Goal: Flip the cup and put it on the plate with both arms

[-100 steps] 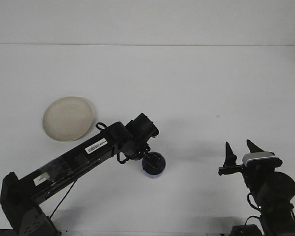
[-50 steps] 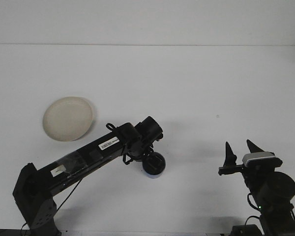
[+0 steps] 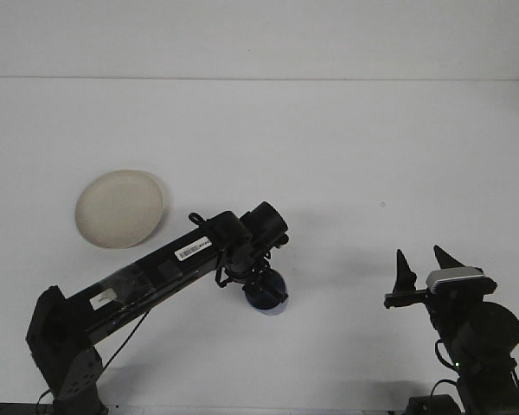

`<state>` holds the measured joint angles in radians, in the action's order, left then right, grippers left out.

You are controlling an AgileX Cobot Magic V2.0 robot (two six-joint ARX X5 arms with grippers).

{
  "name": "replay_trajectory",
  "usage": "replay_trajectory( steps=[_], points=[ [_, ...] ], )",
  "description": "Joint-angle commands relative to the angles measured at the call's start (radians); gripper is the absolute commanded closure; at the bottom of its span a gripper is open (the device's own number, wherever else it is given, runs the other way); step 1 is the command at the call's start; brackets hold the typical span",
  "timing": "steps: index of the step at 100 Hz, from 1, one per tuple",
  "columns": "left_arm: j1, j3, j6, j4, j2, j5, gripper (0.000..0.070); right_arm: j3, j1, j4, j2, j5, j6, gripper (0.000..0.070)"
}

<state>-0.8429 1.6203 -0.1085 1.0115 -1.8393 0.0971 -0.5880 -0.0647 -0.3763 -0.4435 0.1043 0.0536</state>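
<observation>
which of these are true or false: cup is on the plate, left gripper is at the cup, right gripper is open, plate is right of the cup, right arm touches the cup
1. The cup is on the plate. False: it is on the table, apart from the plate.
2. The left gripper is at the cup. True.
3. The right gripper is open. True: its fingers stand apart, holding nothing.
4. The plate is right of the cup. False: it lies to the cup's left and farther back.
5. The right arm touches the cup. False: it is well off to the right.
</observation>
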Motion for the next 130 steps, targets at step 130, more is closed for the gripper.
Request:
replay_trajectory(
  steps=[130],
  points=[
    [0.886, 0.351, 0.116, 0.21, -0.098, -0.184, 0.069, -0.008, -0.001, 0.01, -0.002, 0.0, 0.002, 0.0233]
  ],
)
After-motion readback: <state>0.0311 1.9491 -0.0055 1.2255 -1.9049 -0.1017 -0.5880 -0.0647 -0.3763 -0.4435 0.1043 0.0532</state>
